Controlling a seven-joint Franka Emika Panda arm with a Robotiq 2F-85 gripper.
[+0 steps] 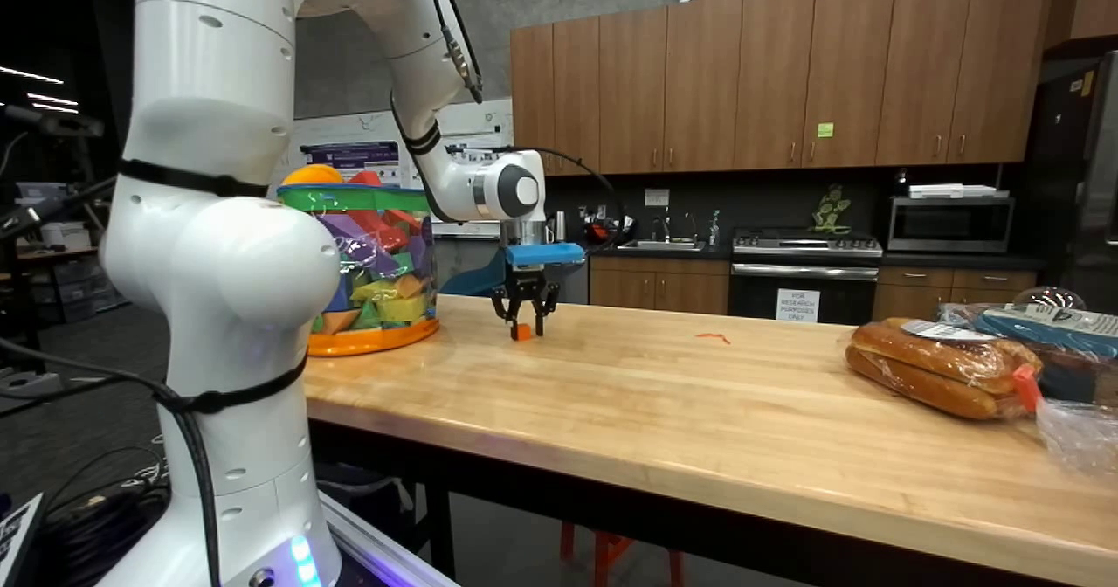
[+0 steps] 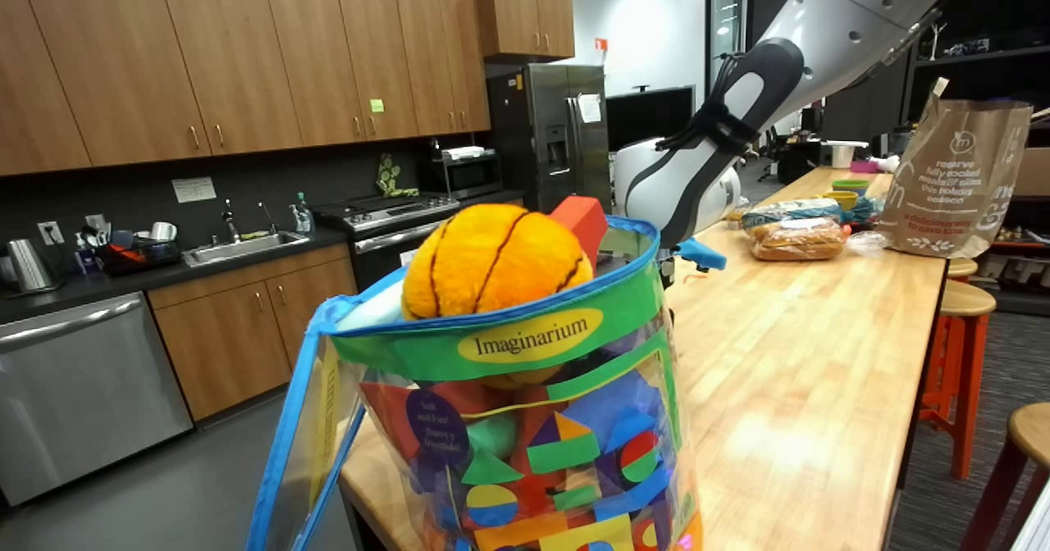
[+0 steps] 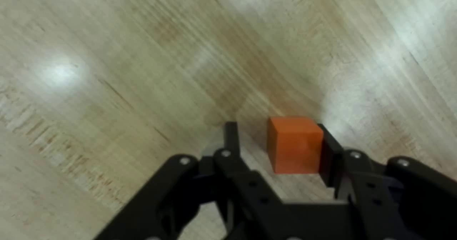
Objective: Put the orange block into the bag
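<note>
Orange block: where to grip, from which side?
From above, pinch the orange block across the two upright faces toward the fingers: it's a small cube, seemingly flat on the wooden table, the open gripper astride it. In the wrist view it's by the picture-right finger, with a gap on the left; I'd centre before closing.

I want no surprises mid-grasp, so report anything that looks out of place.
A reddish strip lies by itself on the tabletop like a stray scrap; I cannot tell what it is. In the wrist view, the orange block sits off-centre in the open gripper, close against one finger. Nothing looks spilled or damaged.
</note>
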